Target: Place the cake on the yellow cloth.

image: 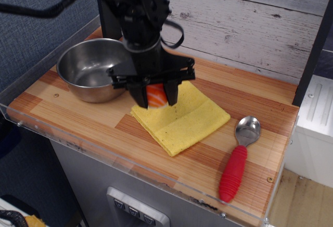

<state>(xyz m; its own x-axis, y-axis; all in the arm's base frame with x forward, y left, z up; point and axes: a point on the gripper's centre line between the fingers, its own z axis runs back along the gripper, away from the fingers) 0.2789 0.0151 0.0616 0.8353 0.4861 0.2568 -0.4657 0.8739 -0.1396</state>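
The cake [156, 95] is a small orange toy with pale stripes. My black gripper [155, 99] is shut on it, one finger on each side. It is over the left part of the yellow cloth [182, 116], a folded square lying in the middle of the wooden counter. I cannot tell whether the cake touches the cloth. The arm comes down from the upper left and hides the cloth's back-left corner.
A steel bowl [86, 70] stands to the left of the cloth, close behind the gripper. A red-handled spoon [237, 163] lies to the right near the front edge. A clear plastic lip [78, 144] runs along the counter's front and right sides. A plank wall stands behind.
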